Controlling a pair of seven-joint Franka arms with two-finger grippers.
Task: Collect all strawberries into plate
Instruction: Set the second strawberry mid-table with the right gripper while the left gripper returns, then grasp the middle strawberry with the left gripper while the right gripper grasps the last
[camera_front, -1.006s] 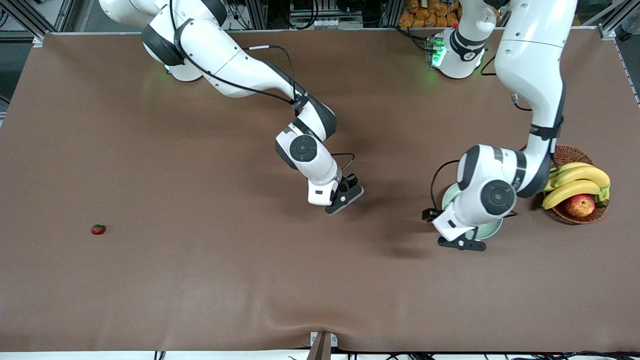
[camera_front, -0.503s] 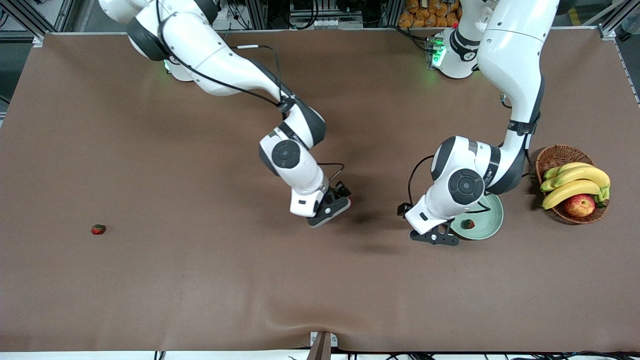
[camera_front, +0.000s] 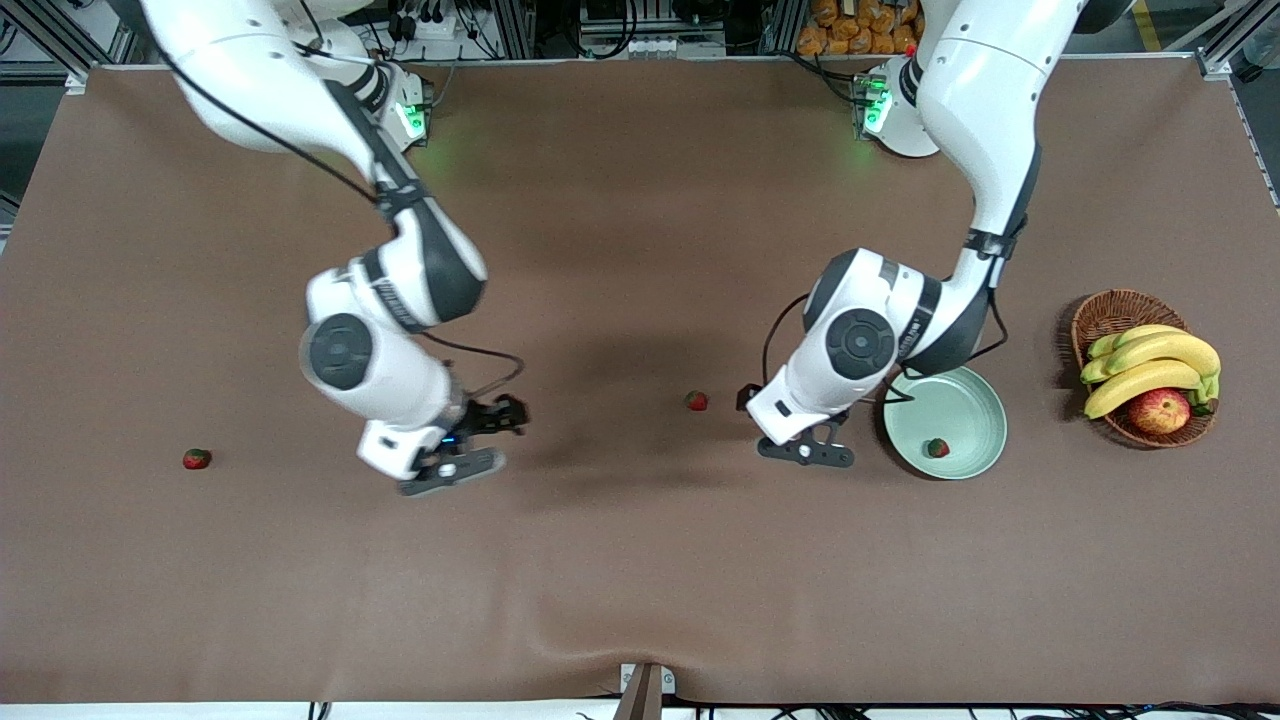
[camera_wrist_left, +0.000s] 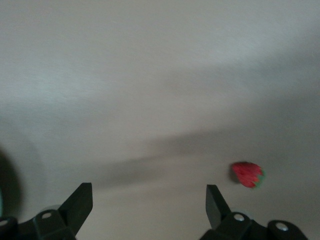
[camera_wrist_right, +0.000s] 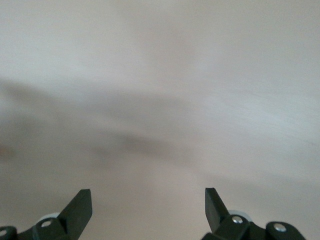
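Observation:
Three strawberries show. One strawberry lies in the pale green plate. Another strawberry lies on the mat mid-table. The last strawberry lies toward the right arm's end of the table. My left gripper hangs open and empty over the mat between the plate and the mid-table berry. My right gripper is open and empty, over bare mat between the two loose berries.
A wicker basket with bananas and an apple stands beside the plate at the left arm's end. A brown mat covers the whole table.
The right gripper opened, left a strawberry on the mat mid-table and swung toward its own end. The left gripper moved off the plate toward that berry, uncovering the one in the plate.

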